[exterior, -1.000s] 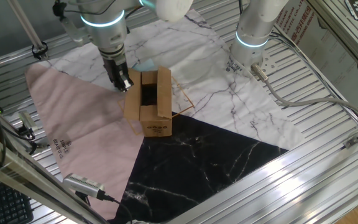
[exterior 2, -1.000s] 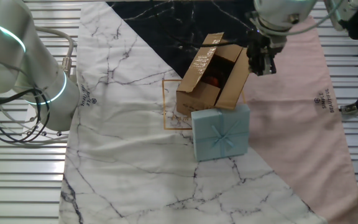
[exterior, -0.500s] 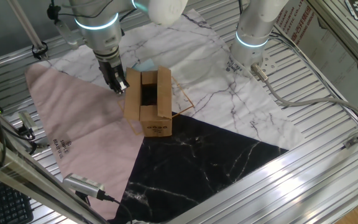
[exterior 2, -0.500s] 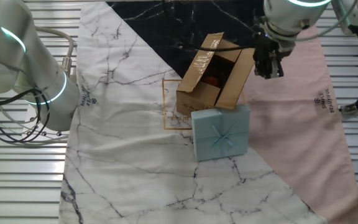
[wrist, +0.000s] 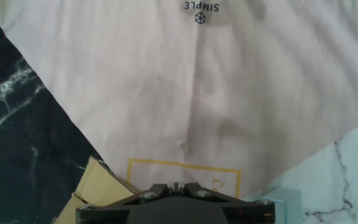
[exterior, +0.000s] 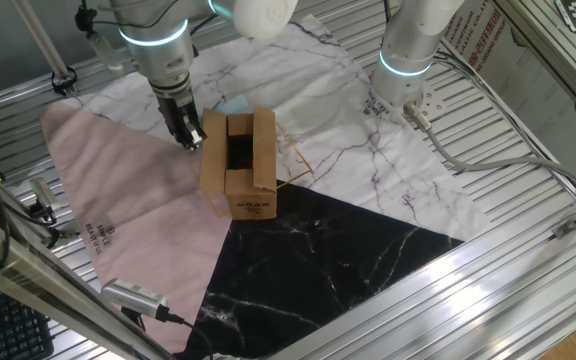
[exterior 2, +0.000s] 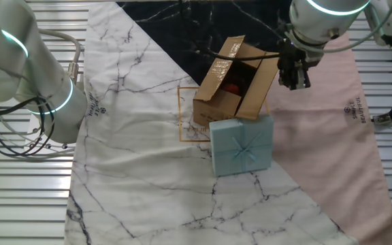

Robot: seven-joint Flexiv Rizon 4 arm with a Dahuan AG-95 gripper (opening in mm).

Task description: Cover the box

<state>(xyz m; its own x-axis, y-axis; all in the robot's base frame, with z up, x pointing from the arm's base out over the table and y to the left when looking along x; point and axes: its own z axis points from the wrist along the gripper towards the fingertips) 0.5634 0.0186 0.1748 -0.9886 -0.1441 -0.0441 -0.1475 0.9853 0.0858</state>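
Observation:
The brown cardboard box [exterior: 238, 165] stands on the cloths with its flaps raised and its top open; a dark label shows on its near side. In the other fixed view the box [exterior 2: 235, 85] shows something red inside. My gripper [exterior: 190, 137] hangs just beside the box's left flap, over the pink cloth, apart from the cardboard. Seen from the other side, the gripper [exterior 2: 295, 76] is to the right of the box. The hand view has the gripper [wrist: 175, 186] with fingers together and nothing between them, and a cardboard flap [wrist: 98, 186] at lower left.
A light blue gift box [exterior 2: 242, 144] sits against the carton. A second white arm [exterior: 408, 45] stands at the back. Pink cloth [exterior: 118, 190], black marble cloth [exterior: 328, 250] and white marble cloth [exterior 2: 141, 102] cover the table. Cables and metal rails [exterior: 528, 150] run along the edges.
The gripper has drawn away from the box's flap, sideways over the pink cloth and slightly down. The box and its flaps have not moved.

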